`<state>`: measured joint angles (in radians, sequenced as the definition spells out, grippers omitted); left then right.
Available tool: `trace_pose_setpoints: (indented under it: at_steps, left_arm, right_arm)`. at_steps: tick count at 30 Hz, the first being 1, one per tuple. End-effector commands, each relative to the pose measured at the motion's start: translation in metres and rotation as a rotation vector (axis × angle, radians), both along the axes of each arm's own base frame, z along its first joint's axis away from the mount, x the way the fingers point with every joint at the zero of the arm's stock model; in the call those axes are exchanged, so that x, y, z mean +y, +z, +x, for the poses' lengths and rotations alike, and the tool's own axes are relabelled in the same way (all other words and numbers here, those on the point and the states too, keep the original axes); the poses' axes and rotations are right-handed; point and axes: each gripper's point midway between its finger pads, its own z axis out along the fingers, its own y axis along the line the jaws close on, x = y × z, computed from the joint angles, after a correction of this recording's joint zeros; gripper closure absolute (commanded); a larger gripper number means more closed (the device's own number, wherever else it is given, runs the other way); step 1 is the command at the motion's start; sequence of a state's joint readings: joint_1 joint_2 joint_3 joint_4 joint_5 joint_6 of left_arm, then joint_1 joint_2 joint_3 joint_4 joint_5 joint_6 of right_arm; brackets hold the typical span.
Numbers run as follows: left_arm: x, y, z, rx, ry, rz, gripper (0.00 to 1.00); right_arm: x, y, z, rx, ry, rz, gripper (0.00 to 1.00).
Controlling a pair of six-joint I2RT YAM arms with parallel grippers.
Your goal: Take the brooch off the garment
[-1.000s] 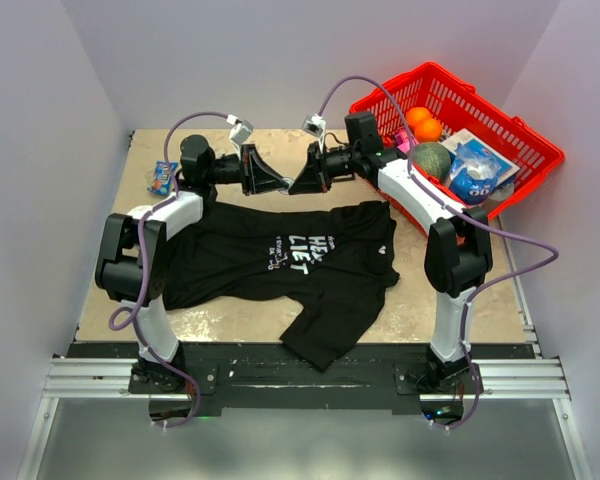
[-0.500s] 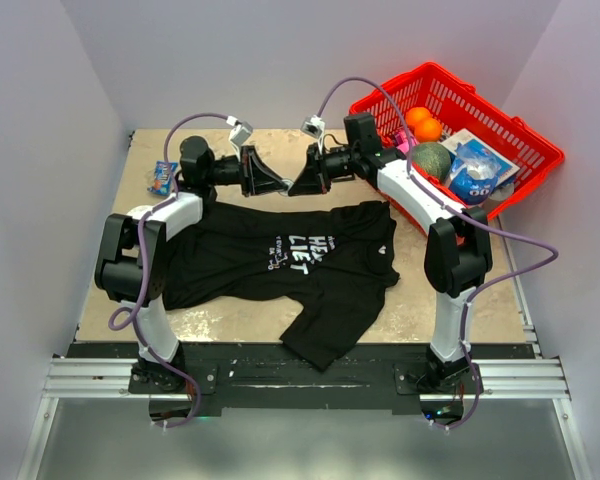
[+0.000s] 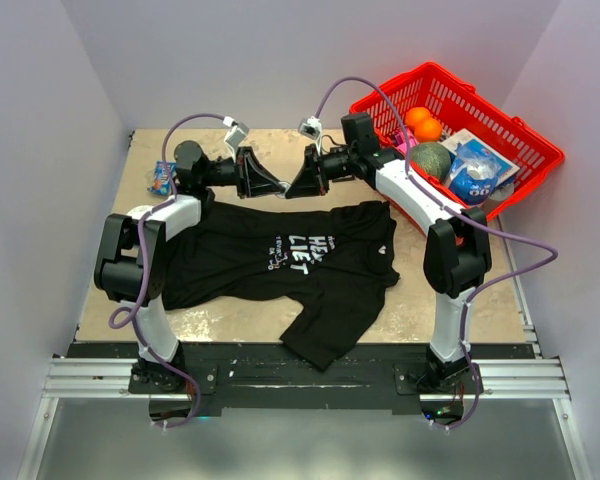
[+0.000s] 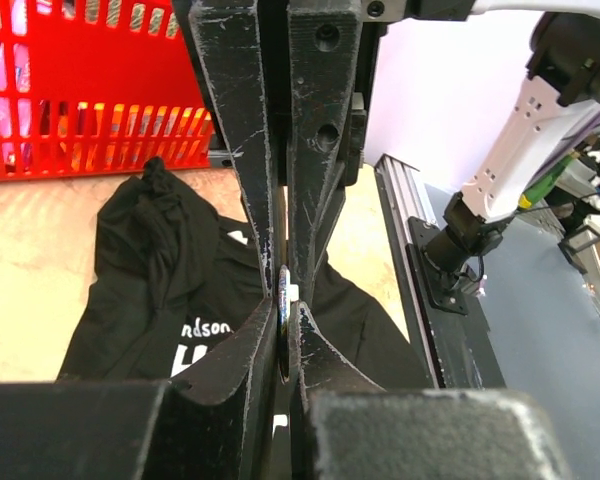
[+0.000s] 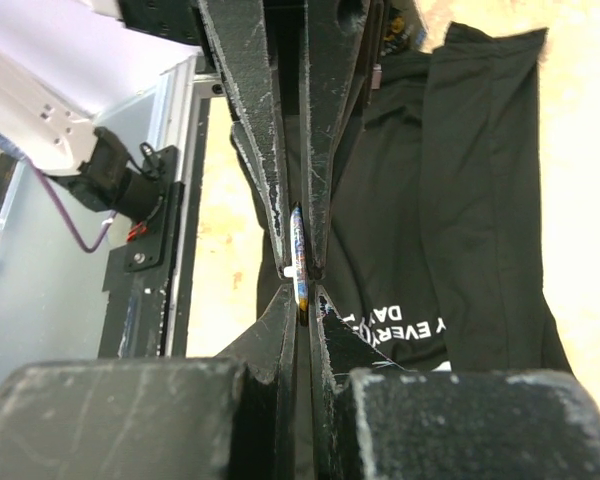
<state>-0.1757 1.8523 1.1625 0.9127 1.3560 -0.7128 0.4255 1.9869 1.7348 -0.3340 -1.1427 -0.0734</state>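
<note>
The black T-shirt (image 3: 280,250) with white lettering lies flat on the table, and it also shows in the left wrist view (image 4: 160,270) and the right wrist view (image 5: 460,180). My left gripper (image 3: 276,186) and right gripper (image 3: 296,186) meet tip to tip above the shirt's far edge. Between them is the brooch, a thin pale disc seen edge-on (image 4: 281,300) (image 5: 299,255), clear of the cloth. The left gripper (image 4: 283,308) is opening, and the right gripper (image 5: 302,292) is shut on the brooch. It shows as a small pale ring in the top view.
A red basket (image 3: 520,135) at the back right holds oranges (image 3: 423,123), a green melon (image 3: 431,159) and a blue packet (image 3: 472,175). A small blue packet (image 3: 162,177) lies at the back left. Walls enclose the table on three sides.
Both arms have shifted slightly left, still joined tip to tip on the brooch. The shirt has not moved.
</note>
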Motion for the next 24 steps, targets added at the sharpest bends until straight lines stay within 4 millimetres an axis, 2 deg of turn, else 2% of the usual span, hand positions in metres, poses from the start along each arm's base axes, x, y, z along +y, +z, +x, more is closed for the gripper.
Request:
trace_pose_setpoints:
  at_steps: [1,11,14,19,20,24]
  left_arm:
    - [0.009,0.024,-0.024,-0.077,-0.067,-0.007,0.87]
    - [0.012,0.018,-0.043,-0.061,-0.09,0.003,0.81]
    - [0.011,0.014,-0.036,-0.056,-0.057,0.002,0.83]
    - [0.007,0.016,-0.01,-0.011,0.037,0.01,0.87]
    - [0.007,0.01,-0.007,0.002,0.049,0.026,0.87]
    - [0.002,0.008,0.001,-0.019,0.071,0.049,0.87]
  right_arm:
    - [-0.001,0.038,0.001,-0.107,0.048,0.071,1.0]
    - [0.0,0.038,-0.001,-0.087,0.053,0.072,1.0]
    - [0.001,0.038,-0.001,-0.096,0.054,0.071,1.0]
    - [0.004,0.038,-0.005,-0.128,0.056,0.052,1.0]
    - [0.004,0.038,-0.005,-0.132,0.056,0.048,1.0]
    - [0.004,0.037,-0.003,-0.144,0.044,0.04,1.0]
